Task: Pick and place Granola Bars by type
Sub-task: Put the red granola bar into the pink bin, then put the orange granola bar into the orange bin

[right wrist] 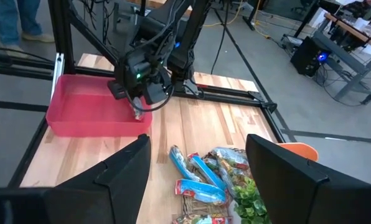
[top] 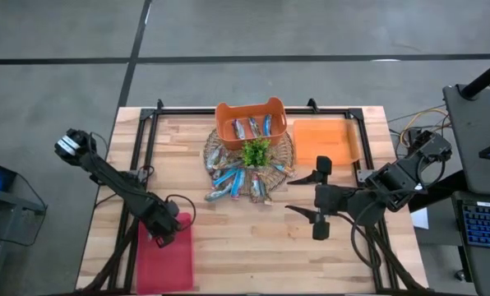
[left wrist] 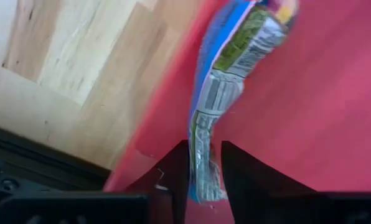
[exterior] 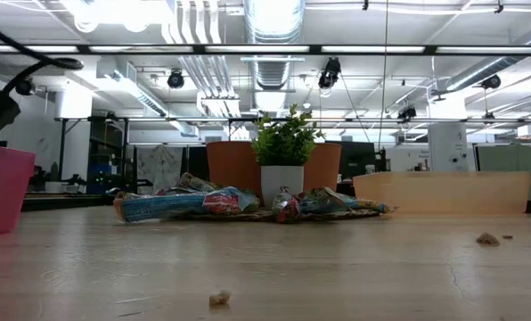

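Over the red bin (top: pixel 166 255), a blue bar (left wrist: pixel 226 93) is seen between the fingers of the left gripper (left wrist: pixel 204 171), hanging lengthwise toward the bin floor; the fingers stand close on either side of the wrapper's end, but whether it is gripped or already let go cannot be told. The bar is judged to be placed here because the red bin is meant for that type. Well apart, the right gripper (top: pixel 309 197) is held spread and empty above bare table (top: pixel 253 247), near the pile of bars (top: pixel 237 182) that lies around a small plant (top: pixel 256 152), probably ready for a pick. Behind the plant, more bars are held in an orange basket (top: pixel 251 122), beside an orange tray (top: pixel 327 141).
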Available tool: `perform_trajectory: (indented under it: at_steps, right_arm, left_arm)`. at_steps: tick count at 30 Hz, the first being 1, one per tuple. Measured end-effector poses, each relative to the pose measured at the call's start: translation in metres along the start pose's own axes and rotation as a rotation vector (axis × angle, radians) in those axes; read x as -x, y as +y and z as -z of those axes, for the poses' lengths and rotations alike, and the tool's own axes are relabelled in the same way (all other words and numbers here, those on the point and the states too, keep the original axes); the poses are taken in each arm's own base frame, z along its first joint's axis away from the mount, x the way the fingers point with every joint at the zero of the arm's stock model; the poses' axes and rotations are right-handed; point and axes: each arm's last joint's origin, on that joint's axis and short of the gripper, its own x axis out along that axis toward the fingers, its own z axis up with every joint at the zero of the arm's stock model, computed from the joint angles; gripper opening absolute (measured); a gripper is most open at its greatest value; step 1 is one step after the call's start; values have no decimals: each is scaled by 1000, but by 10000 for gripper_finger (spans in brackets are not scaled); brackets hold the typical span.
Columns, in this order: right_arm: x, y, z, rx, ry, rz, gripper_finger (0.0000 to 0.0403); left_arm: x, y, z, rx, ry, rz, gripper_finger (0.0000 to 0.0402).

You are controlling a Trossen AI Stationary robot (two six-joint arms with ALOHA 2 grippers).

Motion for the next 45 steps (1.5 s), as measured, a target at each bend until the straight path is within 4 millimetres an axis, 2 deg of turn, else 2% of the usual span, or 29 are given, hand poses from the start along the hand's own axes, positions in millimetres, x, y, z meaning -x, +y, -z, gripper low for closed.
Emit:
perform_trajectory:
  at_steps: [11, 25, 30, 37, 42, 45]
  right_arm:
    - [0, 0, 1, 15, 6, 1, 249]
    - [0, 0, 1, 30, 6, 1, 255]
    - [0, 0, 1, 36, 6, 1, 252]
    - [0, -1, 1, 93, 4, 21, 250]
    - [0, -3, 0, 70, -6, 97, 260]
    - [0, -4, 0, 43, -12, 125, 270]
  left_arm:
    - [31, -4, 7, 8, -65, 144, 148]
    - [87, -1, 21, -47, -174, 349, 154]
    - [107, 4, 23, -81, -390, 383, 154]
    - [140, 13, 21, -197, -894, 276, 154]
    - [157, 16, 18, -96, -1217, 170, 154]
    - [159, 19, 16, -80, -1302, 100, 154]
